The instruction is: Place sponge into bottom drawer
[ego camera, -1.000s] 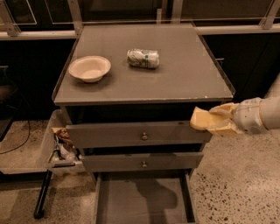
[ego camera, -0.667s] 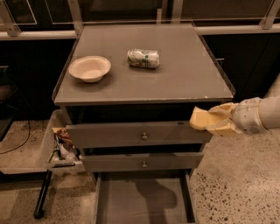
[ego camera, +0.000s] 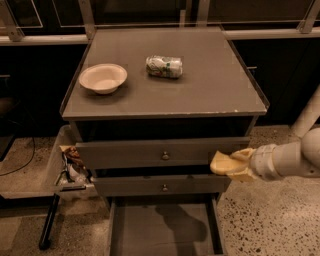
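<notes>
Task in mid-course. We see the gripper (ego camera: 234, 166) beside a front corner of the cabinet (ego camera: 200, 90), its fingers (ego camera: 246, 173) closed on the sponge (ego camera: 220, 163), a pale yellow soft block projecting from the fingertips. The bottom drawer (ego camera: 165, 227) stands open, below the fingers and inward of them, with no sponge on its floor. We judge that lowering and release remain.

Office or lab test area: grey drawer cabinet (ego camera: 150, 155), speckled floor (ego camera: 270, 225), glazed partitions (ego camera: 130, 10) along top; gripper (ego camera: 234, 166) centre-right, clasping sponge (ego camera: 220, 163).
</notes>
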Available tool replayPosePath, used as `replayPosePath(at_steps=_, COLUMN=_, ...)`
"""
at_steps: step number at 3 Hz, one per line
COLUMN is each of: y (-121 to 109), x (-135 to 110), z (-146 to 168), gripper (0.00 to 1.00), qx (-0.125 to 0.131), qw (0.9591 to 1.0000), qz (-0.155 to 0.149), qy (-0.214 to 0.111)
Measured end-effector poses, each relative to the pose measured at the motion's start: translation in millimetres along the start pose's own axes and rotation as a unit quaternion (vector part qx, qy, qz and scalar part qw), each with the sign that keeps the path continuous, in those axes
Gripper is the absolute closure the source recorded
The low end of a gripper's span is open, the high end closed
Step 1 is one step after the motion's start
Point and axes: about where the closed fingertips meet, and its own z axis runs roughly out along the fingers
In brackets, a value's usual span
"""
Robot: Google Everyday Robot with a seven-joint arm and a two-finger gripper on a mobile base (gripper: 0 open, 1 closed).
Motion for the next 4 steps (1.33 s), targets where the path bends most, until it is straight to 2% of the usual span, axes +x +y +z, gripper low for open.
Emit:
replayPosePath(at_steps=1, y=15.2, x=40.7, z=50.1, gripper=1.0, qx=-0.005, qw=0.9998, qz=0.017, qy=0.007)
replayPosePath(at_steps=2, y=35.0, x=71.2, z=88.5, gripper=1.0, qx=-0.007, qw=0.9999, qz=0.009, qy=0.001)
replayPosePath(at_steps=3, y=55.9, x=89.5, z=116.8, gripper=1.0, qx=-0.029, qw=0.9995, qz=0.01, qy=-0.01)
replayPosePath(at_steps=4, y=58.1, x=91.2, z=119.9, gripper=1.0, qx=-0.032, qw=0.9994, qz=0.011, qy=-0.011)
